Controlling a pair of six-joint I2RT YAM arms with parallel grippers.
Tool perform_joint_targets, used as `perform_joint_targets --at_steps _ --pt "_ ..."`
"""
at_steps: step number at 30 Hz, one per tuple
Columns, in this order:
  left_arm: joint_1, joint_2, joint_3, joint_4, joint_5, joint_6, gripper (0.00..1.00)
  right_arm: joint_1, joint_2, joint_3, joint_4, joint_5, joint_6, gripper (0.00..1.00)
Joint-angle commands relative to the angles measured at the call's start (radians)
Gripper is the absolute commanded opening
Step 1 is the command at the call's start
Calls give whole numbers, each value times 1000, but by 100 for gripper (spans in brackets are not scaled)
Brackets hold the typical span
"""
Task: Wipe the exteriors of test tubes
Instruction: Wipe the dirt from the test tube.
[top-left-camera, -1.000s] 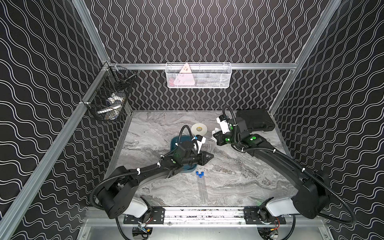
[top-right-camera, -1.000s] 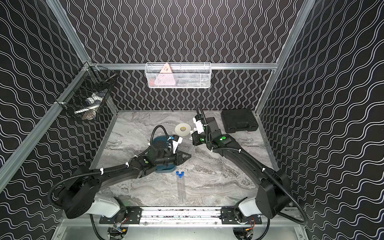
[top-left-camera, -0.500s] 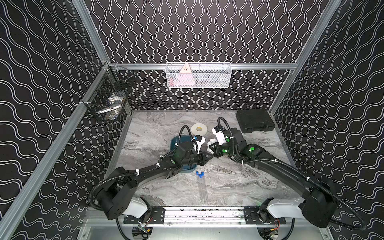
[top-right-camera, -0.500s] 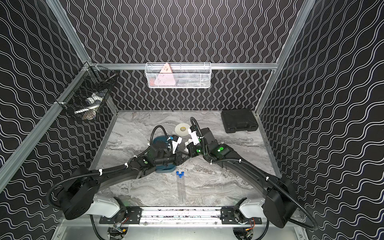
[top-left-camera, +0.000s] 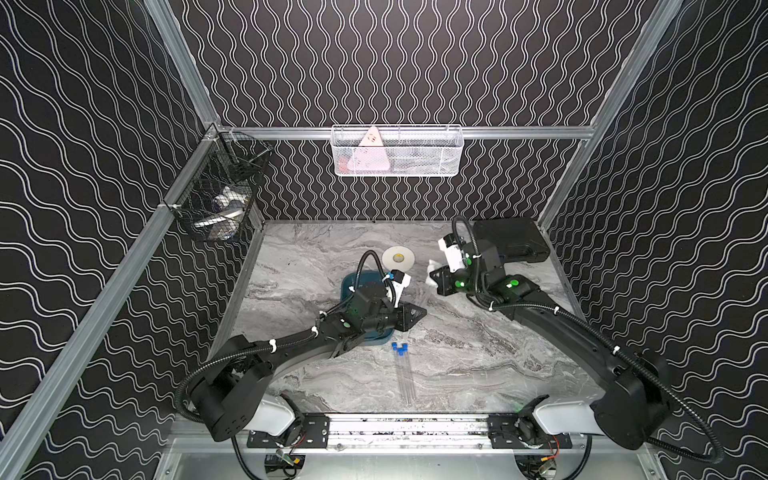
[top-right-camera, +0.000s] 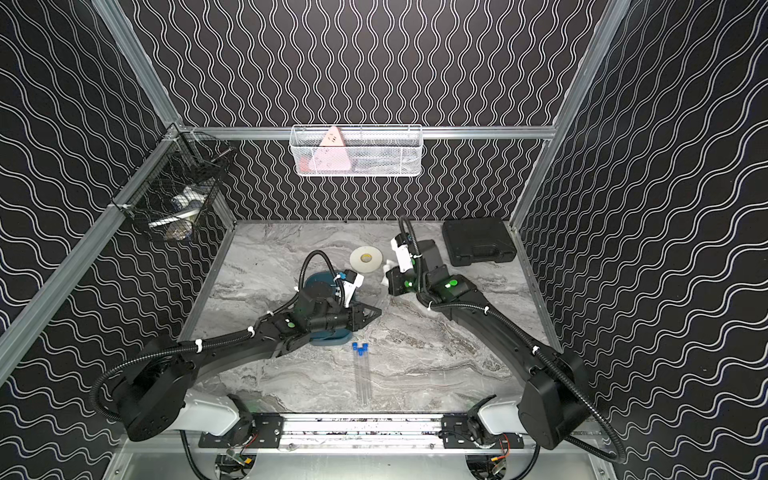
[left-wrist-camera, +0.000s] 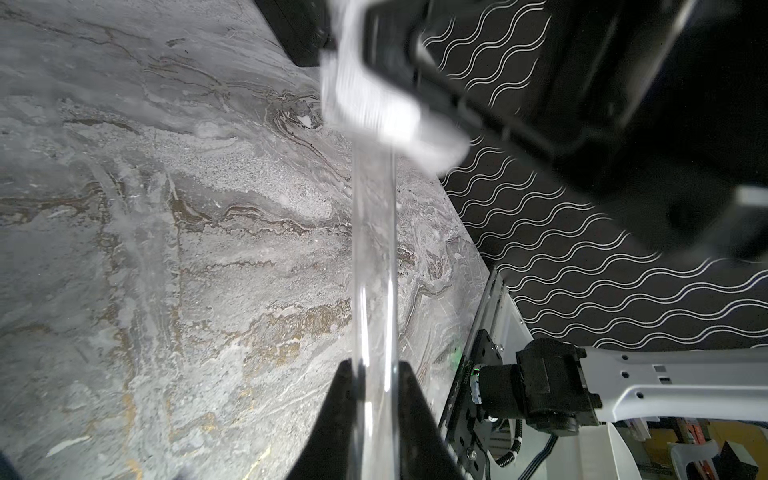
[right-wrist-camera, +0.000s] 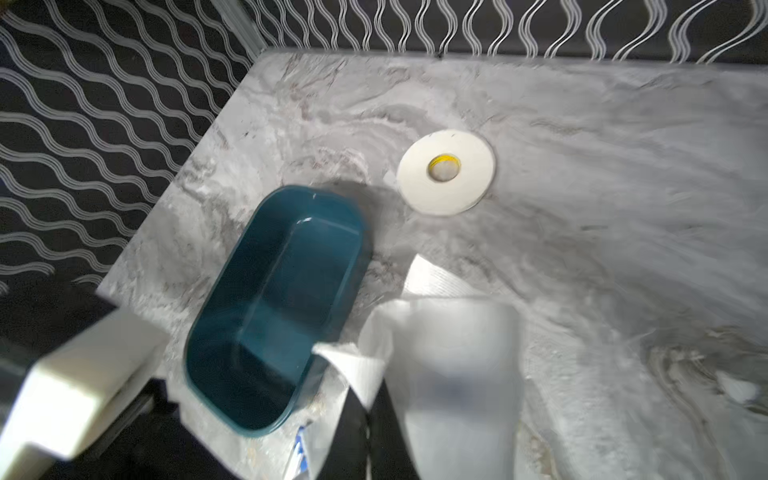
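Tubes come first: in both top views a small bundle of long, thin, clear test tubes with small blue caps (top-left-camera: 404, 372) (top-right-camera: 362, 374) lies on the grey marbled table (top-left-camera: 478, 353). It sits near the front edge, midway between the two arms, with the caps at the far end. Just far and left of the caps, the oval teal plastic tray (top-left-camera: 353, 282) sits partly under the left arm. The left gripper (top-left-camera: 419, 312) hangs just right of the tray, its fingers closed on one more clear tube (top-left-camera: 424, 296). We can barely make this tube out; it slants far and right toward the right gripper (top-left-camera: 434, 276). That gripper is pinched on a crumpled white tissue (top-left-camera: 432, 266). A flat white tape roll with a yellow core (top-left-camera: 398, 259) lies just far of the tray, and a black plastic case (top-left-camera: 513, 241) lies in the far right corner.

From the left wrist we see the black fingers (left-wrist-camera: 336, 399) clamped on the held tube (left-wrist-camera: 374, 249) — it runs straight out and disappears into the blurred tissue (left-wrist-camera: 374, 104).

From the right wrist we see the dark fingers (right-wrist-camera: 357, 432) pressed together with the tissue (right-wrist-camera: 449, 353) squeezed between them. Beyond them are the tray (right-wrist-camera: 291, 195) and the roll (right-wrist-camera: 446, 178).
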Motion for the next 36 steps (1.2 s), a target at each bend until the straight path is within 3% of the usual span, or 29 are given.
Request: perform_joint_targets --at_steps 1,11,19,26,36 --pt "1 0 -2 52 -3 -1 11 44 -27 -32 -1 -6 36 0" --pt "3 -7 -8 46 -12 3 11 62 -163 -111 28 0 130 0" --pt "3 -16 -2 47 -4 -3 11 -42 -96 -63 -16 32 128 0" --pt "2 -30 -17 59 0 -20 11 -84 -32 -18 -12 -19 28 0" --pt "3 -23 -10 61 0 -15 11 121 -80 -119 48 -14 -87 0"
